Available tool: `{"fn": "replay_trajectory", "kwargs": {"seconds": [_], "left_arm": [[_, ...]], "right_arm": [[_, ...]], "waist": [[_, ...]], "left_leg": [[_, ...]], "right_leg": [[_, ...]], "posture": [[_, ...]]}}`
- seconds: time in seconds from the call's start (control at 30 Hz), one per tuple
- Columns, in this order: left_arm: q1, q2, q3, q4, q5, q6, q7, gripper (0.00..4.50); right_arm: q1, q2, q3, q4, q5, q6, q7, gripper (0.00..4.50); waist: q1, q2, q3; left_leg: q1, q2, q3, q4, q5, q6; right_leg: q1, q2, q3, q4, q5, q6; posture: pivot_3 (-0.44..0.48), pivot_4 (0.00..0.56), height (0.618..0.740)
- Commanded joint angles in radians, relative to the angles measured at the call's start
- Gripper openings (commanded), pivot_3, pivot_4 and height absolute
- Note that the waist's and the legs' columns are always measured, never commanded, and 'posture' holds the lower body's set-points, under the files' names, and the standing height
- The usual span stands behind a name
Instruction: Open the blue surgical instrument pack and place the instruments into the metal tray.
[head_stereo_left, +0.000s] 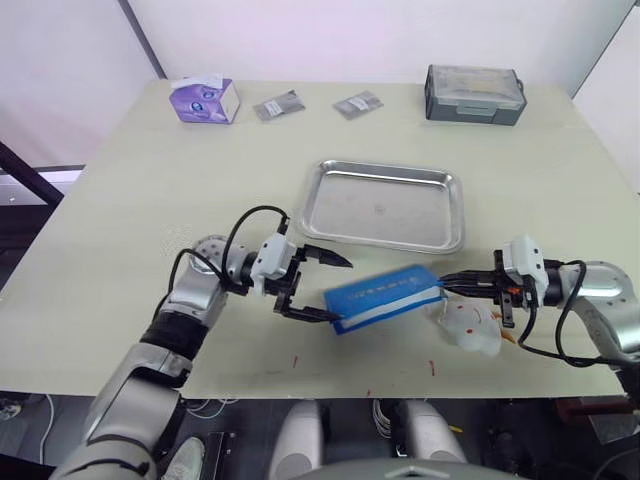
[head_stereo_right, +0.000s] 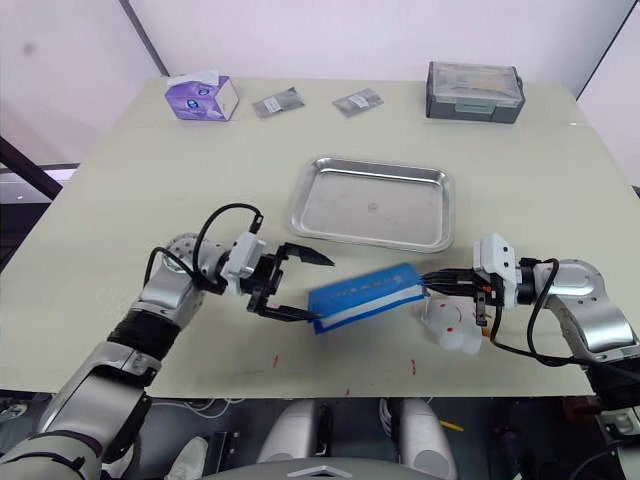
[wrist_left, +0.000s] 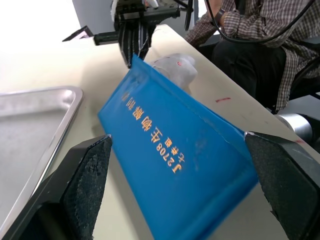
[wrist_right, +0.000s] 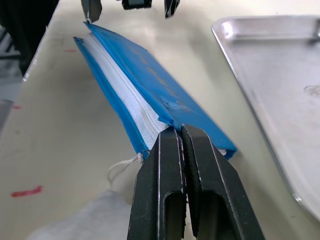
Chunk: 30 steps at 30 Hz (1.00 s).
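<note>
Right claw (wrist_right: 181, 131) pinches one end of the blue surgical instrument pack (head_stereo_left: 384, 294), which hangs still zipped above the tabletop (head_stereo_left: 120, 200) just before the metal tray (head_stereo_left: 382, 204); left claw (head_stereo_left: 318, 286), spread wide, brackets the opposite end, apparently to steady it for opening.

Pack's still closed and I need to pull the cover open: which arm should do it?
Probably the right. Its claw is already shut on the top flap of the blue pack, so it can lift. The left claw is open around the other end, gripping nothing.
</note>
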Motion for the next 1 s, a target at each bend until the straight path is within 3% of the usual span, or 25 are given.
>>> {"fn": "replay_trajectory", "kwargs": {"seconds": [0.03, 0.4, 0.73, 0.97, 1.0], "left_arm": [[0.009, 0.040, -0.021, -0.072, -0.062, -0.003, -0.047, 4.50], [0.041, 0.116, -0.084, -0.112, -0.103, -0.043, -0.047, 4.50], [-0.007, -0.008, -0.071, 0.076, 0.019, -0.201, -0.047, 4.50], [-0.047, -0.143, 0.025, 0.226, 0.109, -0.263, -0.026, 4.50], [-0.050, -0.155, 0.038, 0.231, 0.109, -0.249, -0.023, 4.25]], "right_arm": [[0.016, 0.000, -0.052, -0.073, 0.053, 0.085, 0.001, 0.11], [0.015, 0.000, -0.098, -0.144, 0.140, 0.382, -0.056, 0.11], [-0.003, 0.008, -0.108, -0.143, 0.138, 0.452, -0.060, 0.11], [-0.023, 0.030, -0.137, -0.149, 0.167, 0.520, -0.083, 0.11], [-0.025, 0.032, -0.139, -0.149, 0.168, 0.525, -0.084, 0.03]], "waist": [[0.000, 0.000, 0.000], [0.001, 0.000, 0.000], [0.001, 0.000, 0.000], [0.000, 0.000, 0.000], [0.000, 0.000, 0.000]], "left_leg": [[0.000, 0.000, 0.000, 0.000, 0.000, 0.000], [0.000, 0.000, 0.000, 0.000, 0.000, 0.000], [-0.001, 0.000, 0.001, 0.000, 0.000, 0.000], [-0.001, -0.001, 0.001, 0.000, 0.000, 0.000], [-0.001, -0.001, 0.001, 0.000, 0.000, 0.000]], "right_leg": [[0.000, 0.000, 0.000, 0.000, 0.000, 0.000], [0.000, 0.000, 0.000, 0.000, 0.000, 0.000], [0.000, 0.000, 0.000, 0.000, 0.000, 0.000], [0.000, 0.000, -0.001, -0.001, 0.000, 0.000], [0.000, 0.000, -0.001, -0.001, 0.000, 0.000]], "posture": [[0.000, 0.150, 0.738], [0.000, 0.150, 0.738], [0.000, 0.150, 0.738], [0.000, 0.150, 0.738], [0.000, 0.150, 0.738]]}}
